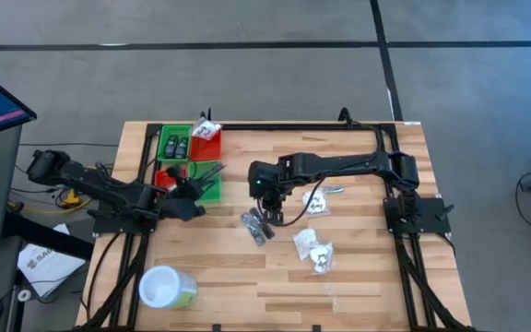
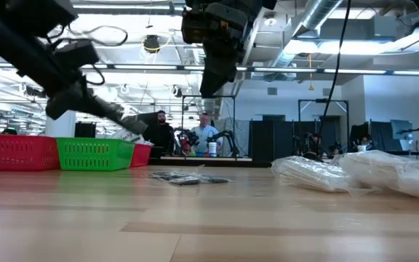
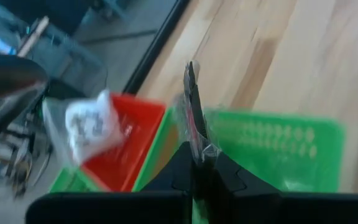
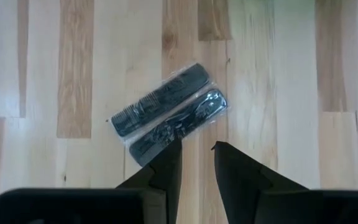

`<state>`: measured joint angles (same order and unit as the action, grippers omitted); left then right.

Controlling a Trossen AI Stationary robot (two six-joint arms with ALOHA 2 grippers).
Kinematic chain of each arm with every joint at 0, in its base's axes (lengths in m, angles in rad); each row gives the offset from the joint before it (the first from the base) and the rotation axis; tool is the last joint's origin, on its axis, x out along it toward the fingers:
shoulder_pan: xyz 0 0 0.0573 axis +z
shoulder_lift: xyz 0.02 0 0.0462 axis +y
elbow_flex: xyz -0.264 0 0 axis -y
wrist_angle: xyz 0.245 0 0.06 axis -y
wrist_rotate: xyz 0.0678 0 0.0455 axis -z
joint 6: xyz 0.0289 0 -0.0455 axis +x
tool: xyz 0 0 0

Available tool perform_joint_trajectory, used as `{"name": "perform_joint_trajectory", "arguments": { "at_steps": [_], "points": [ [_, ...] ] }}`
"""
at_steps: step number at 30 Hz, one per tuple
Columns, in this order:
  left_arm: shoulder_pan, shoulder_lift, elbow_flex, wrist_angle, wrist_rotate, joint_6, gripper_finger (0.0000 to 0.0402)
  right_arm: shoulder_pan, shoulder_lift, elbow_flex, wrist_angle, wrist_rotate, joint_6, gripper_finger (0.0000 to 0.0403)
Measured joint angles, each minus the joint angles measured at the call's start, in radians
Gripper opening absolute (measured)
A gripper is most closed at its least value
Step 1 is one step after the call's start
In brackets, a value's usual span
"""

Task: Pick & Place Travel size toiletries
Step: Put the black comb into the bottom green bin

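Hovering above two wrapped combs (image 4: 169, 124) lying side by side on the desk (image 4: 291, 74), the right end effector (image 4: 197, 163) stands slightly parted, empty. Descending there risks pinching both wrappers. The left end effector (image 3: 199, 163), clenched on a thin packet (image 3: 193, 112), risks missing the green bin (image 3: 278, 143).

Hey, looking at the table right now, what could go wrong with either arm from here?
1. The right claw hangs open above two wrapped combs lying side by side and touching; closing there might catch both or only the wrapper.
2. The left claw pinches a thin wrapped item by its end over the bins; it may slip or land in the wrong bin.
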<state>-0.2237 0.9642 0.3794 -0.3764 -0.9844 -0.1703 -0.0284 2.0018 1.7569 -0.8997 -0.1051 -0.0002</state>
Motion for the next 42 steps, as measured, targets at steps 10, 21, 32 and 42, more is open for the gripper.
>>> {"name": "perform_joint_trajectory", "arguments": {
  "at_steps": [10, 21, 32, 42],
  "points": [
    [0.003, 0.0, 0.0, -0.071, -0.03, -0.074, 0.0004, -0.001, 0.0, -0.028, 0.045, 0.001, -0.031, 0.0087],
    [0.011, 0.081, -0.001, -0.052, 0.015, -0.1, 0.0005, 0.0, 0.0, -0.028, 0.089, 0.001, -0.062, 0.0087],
    [0.047, 0.144, 0.008, -0.044, 0.022, -0.098, 0.001, 0.002, 0.0, -0.028, 0.096, 0.0, -0.044, 0.0087],
    [0.048, 0.141, 0.008, -0.043, 0.034, -0.096, 0.0026, 0.002, 0.0, -0.028, 0.096, 0.0, -0.052, 0.0087]
  ]
}}
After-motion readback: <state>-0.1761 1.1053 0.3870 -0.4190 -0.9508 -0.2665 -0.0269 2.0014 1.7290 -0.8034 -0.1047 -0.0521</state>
